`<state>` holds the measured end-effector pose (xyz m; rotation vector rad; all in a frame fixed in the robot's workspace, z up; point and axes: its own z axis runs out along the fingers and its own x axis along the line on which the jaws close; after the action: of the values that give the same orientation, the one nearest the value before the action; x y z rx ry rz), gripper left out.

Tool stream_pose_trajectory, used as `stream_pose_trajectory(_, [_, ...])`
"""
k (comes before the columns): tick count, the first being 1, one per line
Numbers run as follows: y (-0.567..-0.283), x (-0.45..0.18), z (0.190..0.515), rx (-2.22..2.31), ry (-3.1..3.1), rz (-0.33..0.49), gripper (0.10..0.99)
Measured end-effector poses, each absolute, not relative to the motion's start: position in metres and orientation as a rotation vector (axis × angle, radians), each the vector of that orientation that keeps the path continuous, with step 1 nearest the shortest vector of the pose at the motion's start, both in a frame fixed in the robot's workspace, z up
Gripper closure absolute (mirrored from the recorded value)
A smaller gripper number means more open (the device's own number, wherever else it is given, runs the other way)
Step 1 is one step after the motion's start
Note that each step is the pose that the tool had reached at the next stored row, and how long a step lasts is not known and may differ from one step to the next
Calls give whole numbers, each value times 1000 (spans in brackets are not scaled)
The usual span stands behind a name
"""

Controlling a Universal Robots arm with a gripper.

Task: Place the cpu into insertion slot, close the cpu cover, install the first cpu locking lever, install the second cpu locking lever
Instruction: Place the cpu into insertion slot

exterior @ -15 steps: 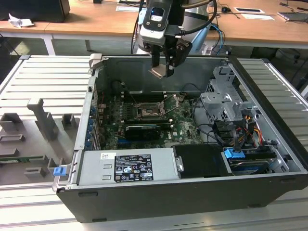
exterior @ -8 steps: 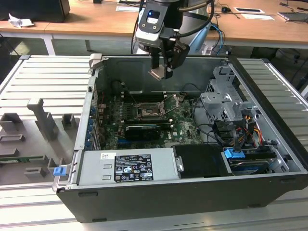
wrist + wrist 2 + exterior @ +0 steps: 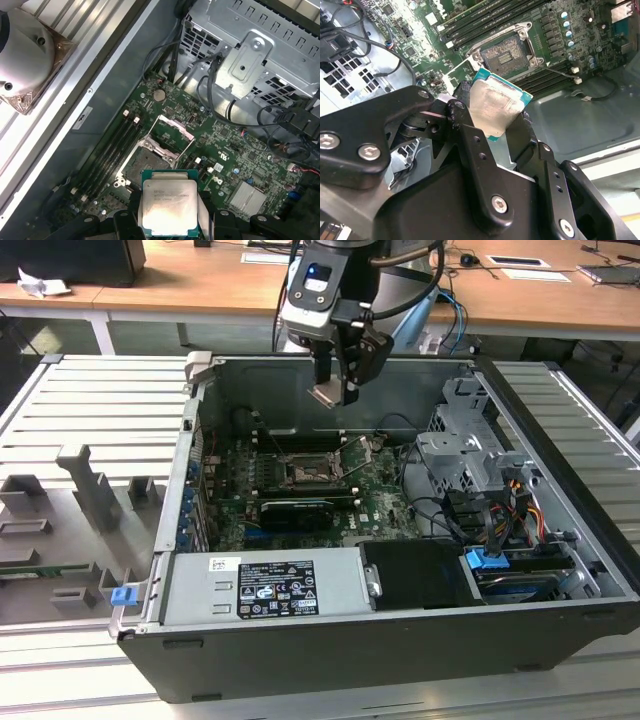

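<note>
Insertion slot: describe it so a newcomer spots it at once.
Inside the open dark-grey computer case lies a green motherboard. Near its middle sits the square dark socket with a metal rim, unlike the long black memory slots beside it.

None of the print is legible: a black label (image 3: 262,587) crowded with white marks sits mid-top on the grey power supply (image 3: 342,585), faint lettering crosses the silver lid of the cpu (image 3: 169,202), and a small white sticker (image 3: 82,118) clings to the case wall (image 3: 120,70).
</note>
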<state>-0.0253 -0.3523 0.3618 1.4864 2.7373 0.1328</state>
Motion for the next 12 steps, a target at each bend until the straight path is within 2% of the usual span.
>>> stream_pose_trajectory(12, [-352,-25,361,1536,2708,132,557])
